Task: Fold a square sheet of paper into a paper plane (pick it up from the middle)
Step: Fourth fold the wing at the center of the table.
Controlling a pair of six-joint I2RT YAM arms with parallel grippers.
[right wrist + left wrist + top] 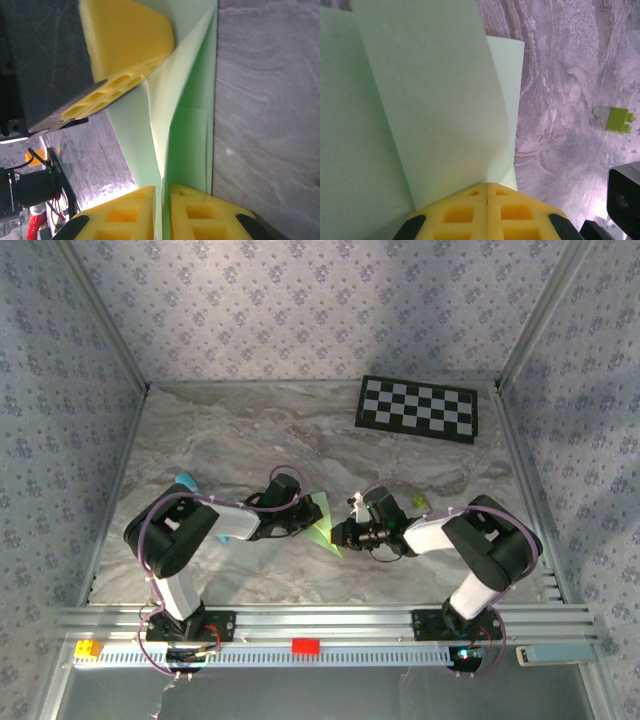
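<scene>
Paper sheet (322, 520), pale mint green, is partly folded and sits mid-table near the front edge, between the 2 grippers. In the top view it's a pointed, triangle-ish shape with the tip toward the arm bases.

L wrist view: the sheet (435, 100) rises straight out of the seam of the left gripper (486, 196). One panel curves up in front and a 2nd layer shows behind it on the right. The yellow pads meet w/ no gap, so the jaws are closed tight and pinch the paper's lower edge.

R wrist view: creased layers (190, 135) run down into the right gripper (162, 195). Its jaws stand a thin slit apart w/ the paper edge inside the slit. Can't tell if the pads press on it or only flank it. At top left of that view, a yellow finger (125, 40) of the left gripper lies against the same sheet. The 2 grippers are close together, w/ the paper spanning them.

Further out: marble table (250, 430) under it all. A small lime brick (618, 120) is on the table right of the sheet, apart from it. Cyan stick (185, 481) is by the L arm, well apart. Checkerboard (418, 407) lies flat at the back, right of centre.
</scene>
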